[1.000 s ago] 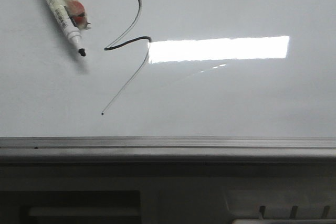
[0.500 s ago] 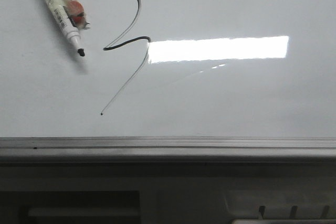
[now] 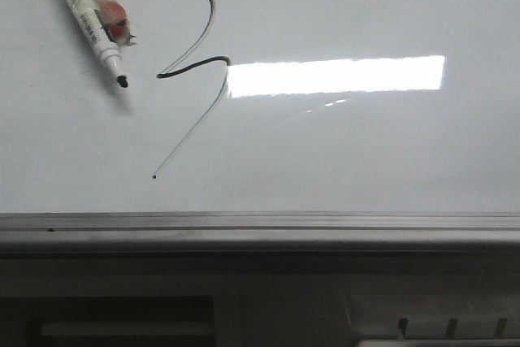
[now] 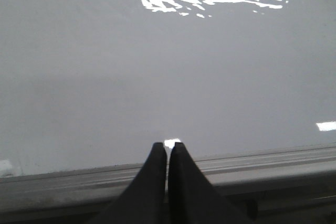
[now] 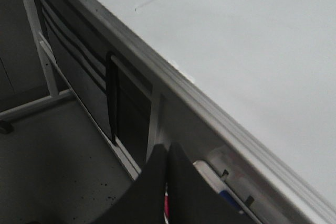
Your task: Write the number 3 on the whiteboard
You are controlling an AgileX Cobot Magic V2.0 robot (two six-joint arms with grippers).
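The 3 (image 3: 195, 54) is drawn on the board (image 3: 349, 152), left of the glare, its thin tail ending in a dot above the rail (image 3: 260, 221). The pen (image 3: 89, 18) lies just left of it. Writing looks finished. Left hand (image 4: 168, 148) and right hand (image 5: 167, 153) seem clenched, empty, off the board; retreat remains.

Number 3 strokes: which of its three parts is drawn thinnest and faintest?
The long diagonal tail of the number 3, running down-left to a dot; the curved top and middle kink are thick and dark.
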